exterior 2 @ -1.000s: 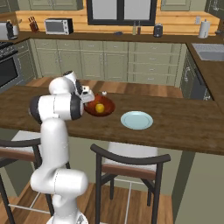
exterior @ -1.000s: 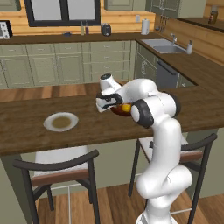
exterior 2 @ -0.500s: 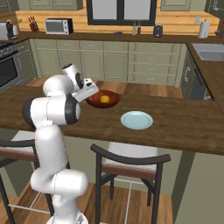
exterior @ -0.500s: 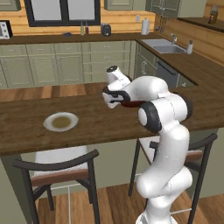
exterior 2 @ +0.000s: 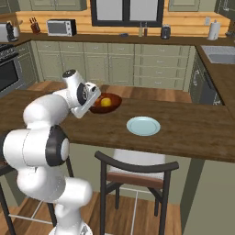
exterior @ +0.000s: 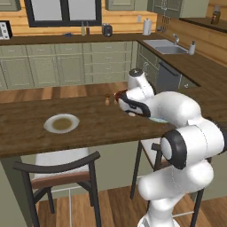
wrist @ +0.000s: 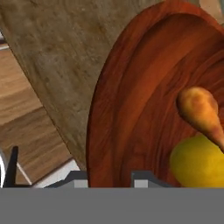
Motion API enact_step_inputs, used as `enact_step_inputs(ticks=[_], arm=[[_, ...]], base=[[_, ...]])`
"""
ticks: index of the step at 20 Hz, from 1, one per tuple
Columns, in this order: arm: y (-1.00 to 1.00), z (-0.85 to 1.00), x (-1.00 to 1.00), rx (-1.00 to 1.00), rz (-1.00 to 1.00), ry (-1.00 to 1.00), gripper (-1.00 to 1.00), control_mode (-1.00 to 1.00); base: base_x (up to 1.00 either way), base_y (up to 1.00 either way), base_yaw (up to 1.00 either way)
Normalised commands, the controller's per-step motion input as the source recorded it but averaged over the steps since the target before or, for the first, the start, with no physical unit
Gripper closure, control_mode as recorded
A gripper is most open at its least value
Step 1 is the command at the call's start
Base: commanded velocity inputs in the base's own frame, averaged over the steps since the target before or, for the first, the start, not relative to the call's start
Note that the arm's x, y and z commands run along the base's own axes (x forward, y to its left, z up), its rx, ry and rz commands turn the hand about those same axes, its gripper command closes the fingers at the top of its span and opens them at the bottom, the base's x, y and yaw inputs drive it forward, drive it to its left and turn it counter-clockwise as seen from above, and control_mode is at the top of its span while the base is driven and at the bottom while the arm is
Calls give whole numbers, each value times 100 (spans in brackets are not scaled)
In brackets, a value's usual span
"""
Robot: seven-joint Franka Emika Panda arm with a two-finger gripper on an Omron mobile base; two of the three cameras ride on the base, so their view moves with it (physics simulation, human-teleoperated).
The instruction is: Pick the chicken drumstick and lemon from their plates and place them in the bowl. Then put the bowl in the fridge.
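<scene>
The gripper (wrist: 111, 177) is narrowed on the near rim of the bowl (wrist: 131, 109), one dark tip on each side of the rim, so it holds the bowl. In the hand view the drumstick (wrist: 201, 111) and the lemon (wrist: 197, 164) lie inside the bowl, touching each other. From the right base view the bowl (exterior 2: 106, 104) sits at the hand over the wooden counter (exterior 2: 183, 133), with the lemon (exterior 2: 106, 102) showing in it; whether it rests on the wood or is lifted clear cannot be told. The pale green plate (exterior 2: 143, 125) lies near it on the counter. In the left base view the white-rimmed plate (exterior: 61, 123) lies well apart from the hand.
</scene>
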Motion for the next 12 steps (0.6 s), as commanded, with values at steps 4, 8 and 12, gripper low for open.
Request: enact_step_inputs(ticks=[4,8,12], arm=[[0,54,-92,-8,59,1,100,-100],[-11,38,-96,-9,51,0,100,-100],[-42,63,-75,0,10,0,100,-100]], base=[[0,0,0],[0,0,0],[0,0,0]])
